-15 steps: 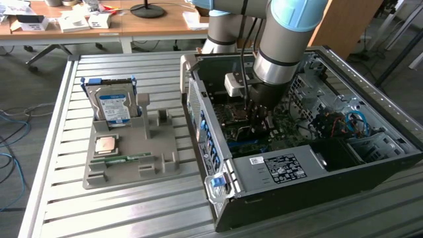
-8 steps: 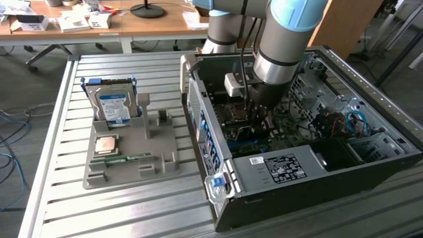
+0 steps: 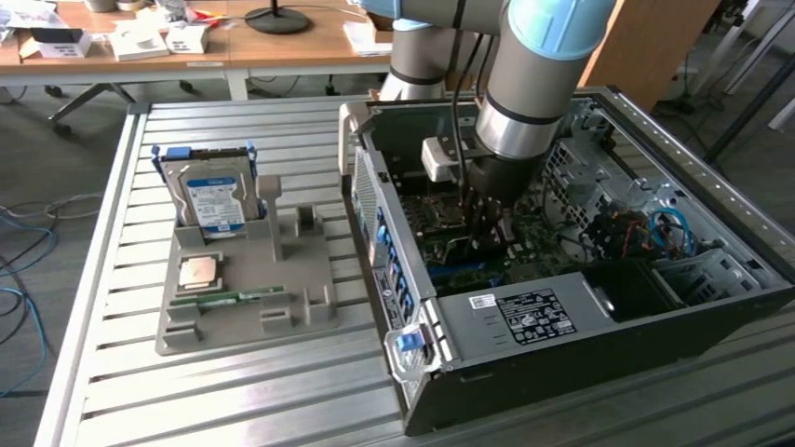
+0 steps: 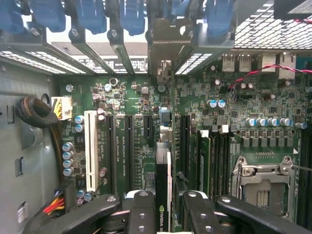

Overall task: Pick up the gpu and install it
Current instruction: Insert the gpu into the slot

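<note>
gpu (image 4: 163, 195) edge-on, clamped between gripper (image 4: 164, 214) fingers

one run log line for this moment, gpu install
hand: shut on gpu | location: inside pc case, above motherboard slots | gpu: edge-on, not visibly seated

Silver-grey arm (image 3: 528, 102) with light blue joint caps, black screw-studded jaws

Our black gpu (image 4: 163, 195), pale strip along its side, above the green motherboard (image 4: 146, 141) with its white slot (image 4: 90, 148) and blue latches (image 4: 131, 14).
</note>
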`<state>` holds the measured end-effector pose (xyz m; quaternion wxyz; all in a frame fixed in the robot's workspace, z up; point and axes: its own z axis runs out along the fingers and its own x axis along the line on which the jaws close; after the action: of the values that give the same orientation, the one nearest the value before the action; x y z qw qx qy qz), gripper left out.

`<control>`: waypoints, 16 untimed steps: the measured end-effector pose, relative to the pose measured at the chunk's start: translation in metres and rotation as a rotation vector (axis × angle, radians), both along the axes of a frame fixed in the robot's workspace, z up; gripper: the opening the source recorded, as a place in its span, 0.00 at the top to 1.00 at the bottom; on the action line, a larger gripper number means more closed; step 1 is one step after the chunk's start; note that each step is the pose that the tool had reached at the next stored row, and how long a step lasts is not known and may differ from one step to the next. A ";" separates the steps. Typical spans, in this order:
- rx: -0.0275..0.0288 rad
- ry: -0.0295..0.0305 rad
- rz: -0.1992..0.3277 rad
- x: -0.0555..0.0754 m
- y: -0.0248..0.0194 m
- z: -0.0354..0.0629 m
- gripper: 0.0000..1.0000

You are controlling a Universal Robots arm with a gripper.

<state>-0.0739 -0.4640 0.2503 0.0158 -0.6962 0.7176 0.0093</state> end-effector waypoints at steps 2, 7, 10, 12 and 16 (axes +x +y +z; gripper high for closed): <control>-0.0002 0.0001 0.000 0.000 -0.0001 0.0001 0.74; -0.0003 0.0001 0.000 0.000 -0.0001 0.0001 0.74; -0.0003 0.0002 0.000 0.000 -0.0001 0.0001 0.67; -0.0003 0.0001 0.000 0.000 -0.0001 0.0001 0.60; -0.0004 0.0002 0.000 0.000 -0.0001 0.0049 0.60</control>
<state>-0.0739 -0.4641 0.2552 0.0156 -0.6962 0.7176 0.0093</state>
